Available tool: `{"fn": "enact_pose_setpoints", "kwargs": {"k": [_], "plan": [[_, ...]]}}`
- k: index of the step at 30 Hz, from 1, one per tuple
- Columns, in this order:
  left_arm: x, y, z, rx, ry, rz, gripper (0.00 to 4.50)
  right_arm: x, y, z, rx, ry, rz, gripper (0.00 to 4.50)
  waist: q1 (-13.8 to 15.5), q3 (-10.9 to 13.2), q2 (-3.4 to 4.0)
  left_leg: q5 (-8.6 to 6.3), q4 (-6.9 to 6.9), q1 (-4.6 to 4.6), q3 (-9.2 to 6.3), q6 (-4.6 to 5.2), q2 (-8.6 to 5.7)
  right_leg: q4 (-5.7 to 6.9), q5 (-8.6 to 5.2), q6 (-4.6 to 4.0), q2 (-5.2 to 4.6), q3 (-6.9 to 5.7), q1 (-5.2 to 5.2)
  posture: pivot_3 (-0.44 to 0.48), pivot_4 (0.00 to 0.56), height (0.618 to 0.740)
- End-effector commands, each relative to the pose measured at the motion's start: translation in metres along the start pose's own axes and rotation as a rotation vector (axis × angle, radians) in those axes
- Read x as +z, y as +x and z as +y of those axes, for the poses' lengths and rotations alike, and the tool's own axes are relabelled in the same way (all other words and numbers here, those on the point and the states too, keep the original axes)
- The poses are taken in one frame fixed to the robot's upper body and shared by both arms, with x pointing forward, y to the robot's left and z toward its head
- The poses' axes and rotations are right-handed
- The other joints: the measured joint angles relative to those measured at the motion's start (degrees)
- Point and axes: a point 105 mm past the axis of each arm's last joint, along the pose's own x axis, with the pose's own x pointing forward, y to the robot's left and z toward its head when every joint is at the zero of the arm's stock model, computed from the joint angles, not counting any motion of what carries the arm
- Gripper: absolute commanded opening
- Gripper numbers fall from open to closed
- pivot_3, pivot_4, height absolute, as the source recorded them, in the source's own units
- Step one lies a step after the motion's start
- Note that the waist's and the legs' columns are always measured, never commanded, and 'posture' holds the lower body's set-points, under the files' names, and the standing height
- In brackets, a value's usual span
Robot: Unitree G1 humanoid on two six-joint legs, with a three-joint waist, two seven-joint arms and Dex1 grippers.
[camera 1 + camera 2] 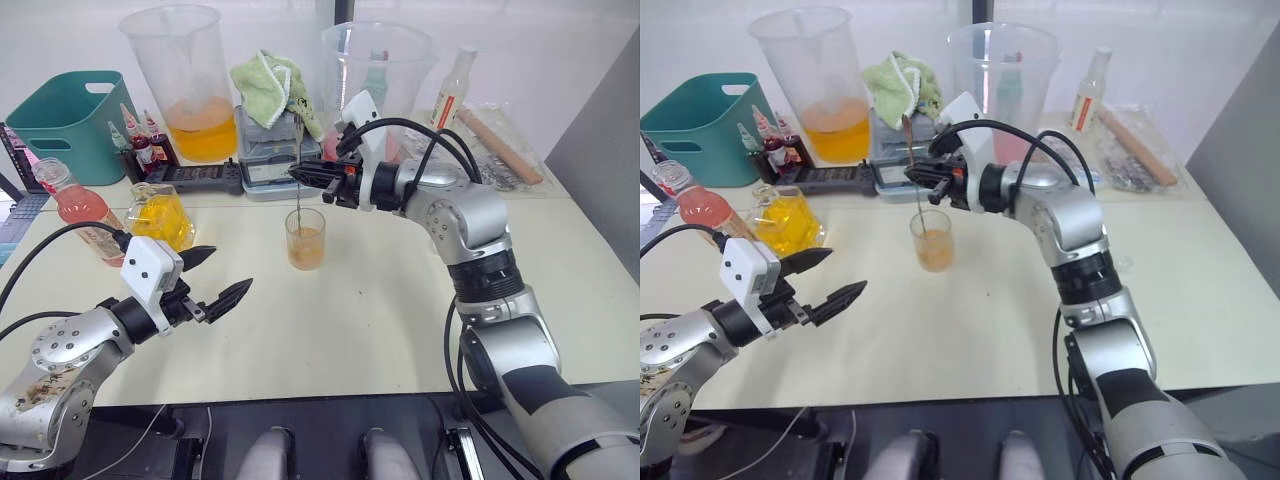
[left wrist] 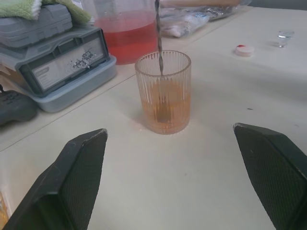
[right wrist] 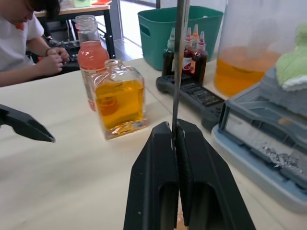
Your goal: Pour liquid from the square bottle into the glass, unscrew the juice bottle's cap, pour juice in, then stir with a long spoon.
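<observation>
Stirring now: our right gripper (image 1: 308,178) pinches the long spoon (image 2: 159,45), its bowl down in the glass (image 1: 305,238) mid-table. Our left gripper (image 1: 214,277) hovers nearby, its 2 fingers spread, empty. A sideways push could tip the glass.

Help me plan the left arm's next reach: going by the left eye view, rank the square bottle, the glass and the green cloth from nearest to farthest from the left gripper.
From the left gripper:
1. square bottle, just beyond it, on the robot's left.
2. glass, mid-table, toward the right, with the long spoon standing in it.
3. green cloth, at the back, on the grey case.
</observation>
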Motion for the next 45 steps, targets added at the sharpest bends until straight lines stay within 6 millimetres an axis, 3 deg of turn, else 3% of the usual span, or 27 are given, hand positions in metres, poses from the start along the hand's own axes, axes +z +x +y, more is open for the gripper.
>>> {"fn": "enact_pose_setpoints", "kwargs": {"k": [1,8,16,30,38,45], "plan": [[0.010,0.001,0.000,0.001,0.039,-0.041,4.45,0.024,0.006,0.002,0.010,-0.092,-0.076,0.00,0.0,0.0,0.00,0.00,0.00,0.00,0.00,0.00,0.00,0.00,0.01,0.00,0.00,0.00,0.00,0.000,0.150,0.740],[0.011,0.003,-0.002,-0.006,0.039,-0.046,4.45,0.028,0.008,-0.006,-0.010,-0.151,-0.079,0.00,-0.1,0.0,0.00,0.01,0.00,0.00,-0.01,-0.01,0.00,0.01,0.03,0.00,0.01,0.00,-0.01,0.000,0.150,0.740],[0.012,0.006,-0.005,-0.028,0.038,-0.063,4.45,0.011,-0.019,-0.011,0.024,-0.078,0.037,0.00,0.1,0.0,0.00,0.01,0.00,-0.01,0.00,-0.02,0.00,-0.01,0.08,0.01,0.01,0.00,0.00,0.000,0.150,0.740],[0.012,0.003,0.000,-0.018,0.048,-0.063,4.45,0.021,-0.007,0.016,0.102,0.072,-0.050,0.00,-0.2,0.0,0.00,0.01,0.00,0.01,0.00,-0.02,0.09,0.00,0.12,-0.05,0.16,0.10,-0.03,0.000,0.150,0.740],[0.012,0.004,-0.003,-0.017,0.042,-0.065,4.45,0.022,0.008,0.000,0.003,-0.083,-0.070,0.00,-0.5,0.0,0.00,0.01,0.00,0.01,0.00,-0.02,0.09,0.02,0.12,-0.06,0.19,0.10,-0.06,0.000,0.150,0.740],[0.012,0.005,-0.004,-0.018,0.041,-0.065,4.45,0.017,-0.004,-0.010,0.010,-0.134,-0.026,0.00,-0.2,0.0,0.00,0.02,0.00,0.01,0.00,-0.04,0.08,0.03,0.15,-0.05,0.18,0.10,-0.04,0.000,0.150,0.740]]}}
